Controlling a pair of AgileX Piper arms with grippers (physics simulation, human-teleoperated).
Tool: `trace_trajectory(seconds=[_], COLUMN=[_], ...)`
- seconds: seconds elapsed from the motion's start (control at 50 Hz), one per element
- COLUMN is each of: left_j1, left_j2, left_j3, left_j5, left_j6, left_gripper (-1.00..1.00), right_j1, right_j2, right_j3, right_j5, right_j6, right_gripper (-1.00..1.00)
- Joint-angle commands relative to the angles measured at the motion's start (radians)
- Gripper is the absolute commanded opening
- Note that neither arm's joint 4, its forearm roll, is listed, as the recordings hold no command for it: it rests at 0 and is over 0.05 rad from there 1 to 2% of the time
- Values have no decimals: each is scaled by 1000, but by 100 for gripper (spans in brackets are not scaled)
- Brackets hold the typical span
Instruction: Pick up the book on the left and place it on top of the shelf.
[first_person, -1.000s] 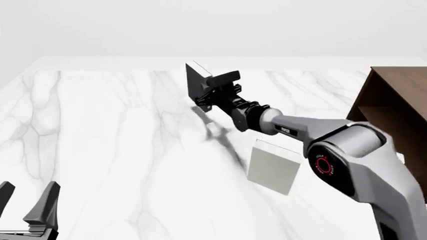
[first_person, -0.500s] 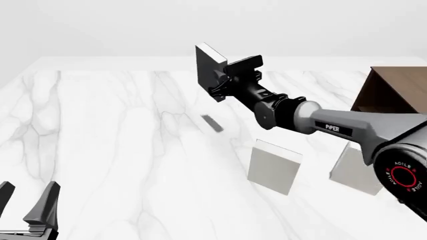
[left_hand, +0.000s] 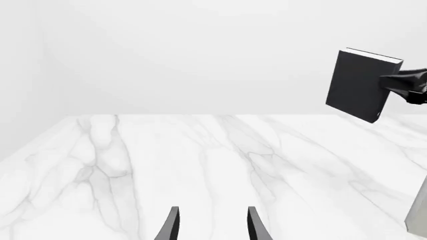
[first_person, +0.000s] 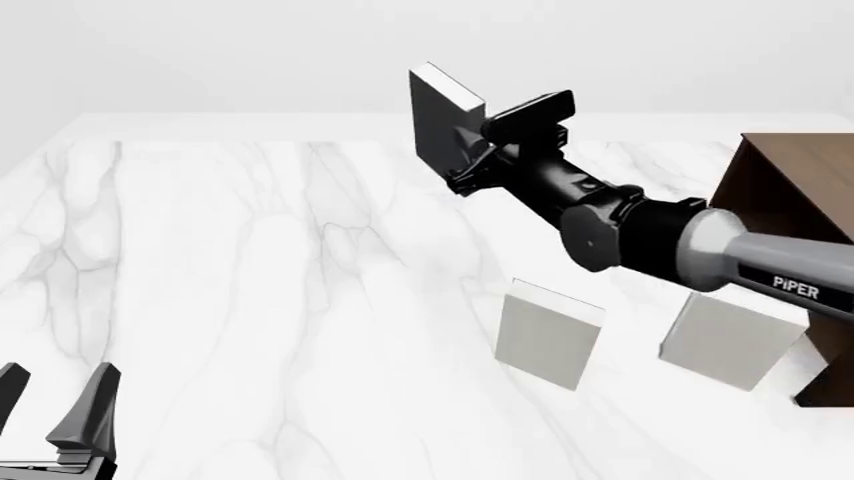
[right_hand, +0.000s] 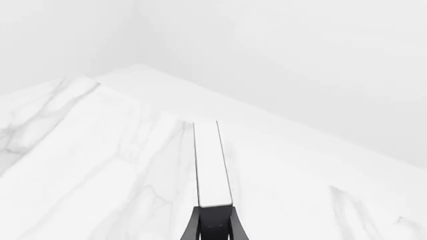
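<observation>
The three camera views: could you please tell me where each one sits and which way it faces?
Front view: fixed above and behind the arms, looking forward and down over the table; shows the right arm holding the book aloft, two white books, the shelf, and the left gripper low.
Left wrist view: behind the left gripper, looking across the table; fingertips show.
Right wrist view: behind the right gripper, looking along the book's page edge.
Shared: the book appears in all three.
</observation>
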Motion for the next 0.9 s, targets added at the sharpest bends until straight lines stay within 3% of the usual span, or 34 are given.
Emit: trace_trajectory(seconds=[0.02,0.34,0.9], left_j1=[0,0,0], left_j2=[0,0,0], left_j3=[0,0,0], left_j5=[0,0,0], left_j6=[0,0,0], left_gripper=[100,100,100], right_j1=[-13,-60,-217], right_j2=[-129,-244,-448], right_j3=[60,138,266], right_j5=[39,58,124], right_j6=[-33,-63,-169], right_gripper=[-100,-100,-100])
